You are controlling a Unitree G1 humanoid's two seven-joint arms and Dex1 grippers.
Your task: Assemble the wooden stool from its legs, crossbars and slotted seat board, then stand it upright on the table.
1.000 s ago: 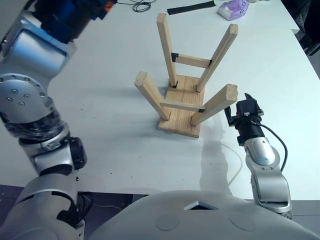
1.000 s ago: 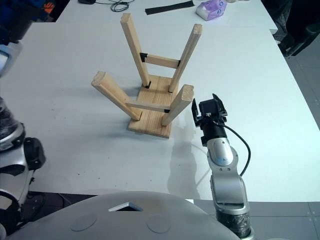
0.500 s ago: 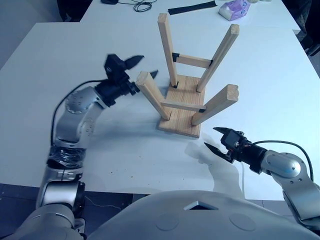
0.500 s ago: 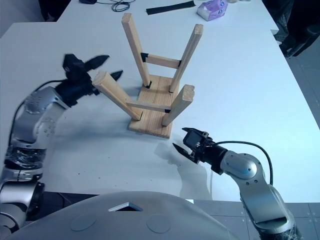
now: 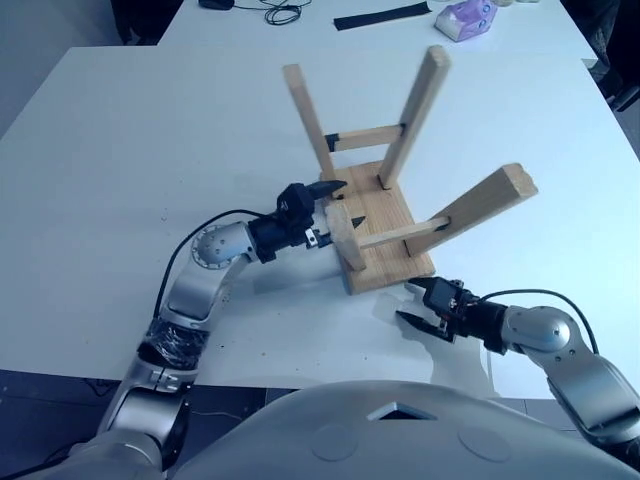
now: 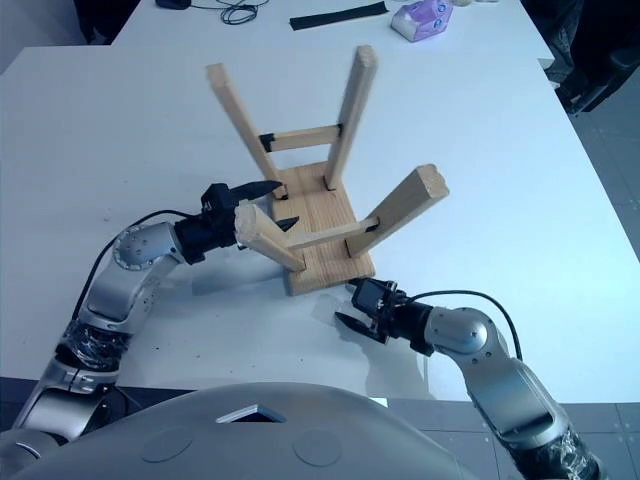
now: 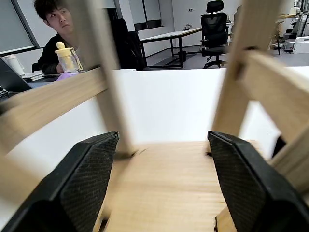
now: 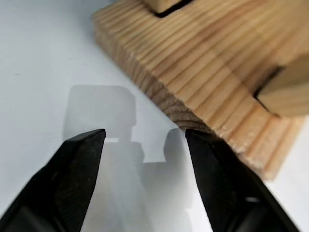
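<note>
The wooden stool stands upside down on the white table, its seat board [image 5: 392,245] flat and all legs pointing up, joined by crossbars [image 5: 365,135]. My left gripper [image 5: 328,212] is open, with its fingers reaching between the two left legs [image 5: 347,238]. In the left wrist view the seat board [image 7: 164,193] shows between the fingers [image 7: 89,183]. My right gripper [image 5: 415,305] is open and low over the table at the board's near corner [image 8: 207,82], not touching it.
A purple tissue pack [image 5: 465,18], a black strip [image 5: 383,15] and cables [image 5: 283,12] lie at the far edge of the table. Bare tabletop spreads left and right of the stool. The table's front edge runs just behind my right gripper.
The stool has turned on the table, its far legs shifting left and its near right leg swinging right. My left gripper closed in on the near left leg; my right gripper crept toward the board's corner.
</note>
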